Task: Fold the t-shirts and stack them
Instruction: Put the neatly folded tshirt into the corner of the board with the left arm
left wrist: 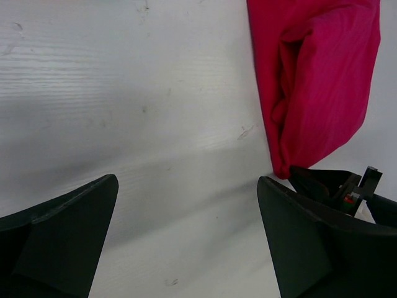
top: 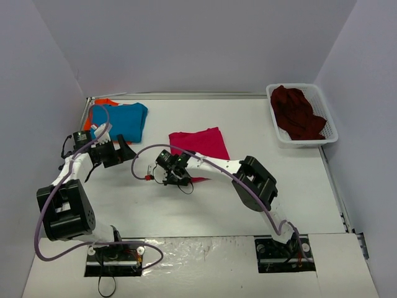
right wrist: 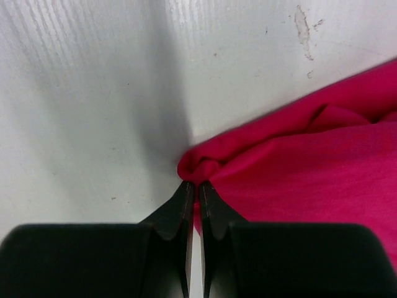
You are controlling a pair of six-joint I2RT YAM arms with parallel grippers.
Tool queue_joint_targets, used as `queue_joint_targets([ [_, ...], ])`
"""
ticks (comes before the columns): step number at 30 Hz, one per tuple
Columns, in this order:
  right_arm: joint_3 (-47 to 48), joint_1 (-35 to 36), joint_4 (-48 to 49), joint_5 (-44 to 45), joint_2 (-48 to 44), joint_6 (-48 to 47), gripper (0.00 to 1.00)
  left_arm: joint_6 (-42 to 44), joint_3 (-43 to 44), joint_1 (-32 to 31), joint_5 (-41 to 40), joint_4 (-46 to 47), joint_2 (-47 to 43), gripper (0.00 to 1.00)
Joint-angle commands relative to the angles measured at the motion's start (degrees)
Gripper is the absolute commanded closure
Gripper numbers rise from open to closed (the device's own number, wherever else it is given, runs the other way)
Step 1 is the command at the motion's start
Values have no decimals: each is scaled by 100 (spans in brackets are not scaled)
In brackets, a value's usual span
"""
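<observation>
The crimson-pink t-shirt lies folded in the middle of the table. My right gripper sits at its near left corner. In the right wrist view that gripper is shut on a bunched corner of the pink t-shirt. My left gripper is to the left, apart from the shirt. In the left wrist view it stands open over bare table, with the pink t-shirt at upper right. A blue t-shirt lies on an orange one at the far left. A dark maroon t-shirt is in the basket.
A white mesh basket stands at the far right against the wall. Grey walls close in the table on the left, back and right. The table's right edge has a metal rail.
</observation>
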Motion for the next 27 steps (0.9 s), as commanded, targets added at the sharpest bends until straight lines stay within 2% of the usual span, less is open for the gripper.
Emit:
queue_joint_targets([
  [1, 368, -8, -336, 315, 95, 20, 100, -591, -4, -285, 296, 461, 79, 6],
  [6, 649, -8, -494, 569, 95, -42, 100, -1075, 31, -752, 217, 882, 457, 6],
  [14, 1124, 10, -766, 781, 147, -68, 100, -2464, 75, -1112, 480, 1893, 1371, 5],
  [23, 1256, 80, -907, 983, 147, -68, 100, -3843, 197, -1570, 59, 3194, 2066, 6],
  [27, 1300, 98, -960, 1027, 191, -68, 100, -4414, 347, -2157, -29, 3520, 2426, 6],
])
